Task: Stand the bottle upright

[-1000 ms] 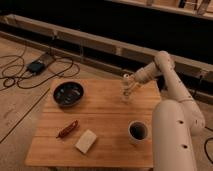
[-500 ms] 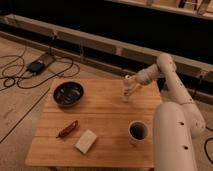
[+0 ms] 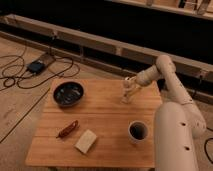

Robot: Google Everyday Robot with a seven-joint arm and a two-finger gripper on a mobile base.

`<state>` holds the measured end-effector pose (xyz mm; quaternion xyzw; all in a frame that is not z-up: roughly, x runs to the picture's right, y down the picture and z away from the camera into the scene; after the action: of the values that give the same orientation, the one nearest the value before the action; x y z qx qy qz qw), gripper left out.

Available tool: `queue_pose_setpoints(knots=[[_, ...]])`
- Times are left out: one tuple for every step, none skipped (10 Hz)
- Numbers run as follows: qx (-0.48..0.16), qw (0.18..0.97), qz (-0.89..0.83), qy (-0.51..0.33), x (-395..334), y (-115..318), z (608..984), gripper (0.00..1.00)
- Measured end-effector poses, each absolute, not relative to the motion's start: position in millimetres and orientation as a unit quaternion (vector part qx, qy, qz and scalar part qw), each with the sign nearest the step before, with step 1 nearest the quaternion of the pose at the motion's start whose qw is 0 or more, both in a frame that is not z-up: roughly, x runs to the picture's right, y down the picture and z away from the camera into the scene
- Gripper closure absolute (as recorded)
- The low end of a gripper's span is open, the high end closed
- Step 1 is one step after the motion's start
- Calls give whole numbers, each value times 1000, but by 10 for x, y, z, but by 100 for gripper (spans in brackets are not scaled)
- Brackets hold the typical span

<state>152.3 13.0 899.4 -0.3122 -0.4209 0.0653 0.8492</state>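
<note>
the bottle [image 3: 126, 95] is seen right of centre in the frame, near the far edge of the wooden table [image 3: 107, 132], looking pretty much upright with its base on the wood. the gripper [image 3: 128, 85] is parked right at its top, reached in from the right by the white arm [image 3: 165, 75], and whether the fingers are clamped on the bottle or spread just can't be told. a dark bowl [image 3: 68, 93] is found at the upper left of the table, a reddish-brown elongated object [image 3: 67, 129] and a pale block [image 3: 86, 141] sit toward the lower left, and a white mug [image 3: 137, 131] is placed lower right.
</note>
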Motion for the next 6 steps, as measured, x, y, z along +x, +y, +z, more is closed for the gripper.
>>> queue_pose_setpoints(knots=[[-312,849,65,-421,1522,134,8994,38],[-311,850,64,-421,1527,140,8998,34],[-311,850,63,-421,1532,148,8997,34],[-310,850,63,-421,1535,149,8999,34],[-308,851,62,-421,1538,151,9005,34],[-307,852,62,-420,1542,151,9014,34]])
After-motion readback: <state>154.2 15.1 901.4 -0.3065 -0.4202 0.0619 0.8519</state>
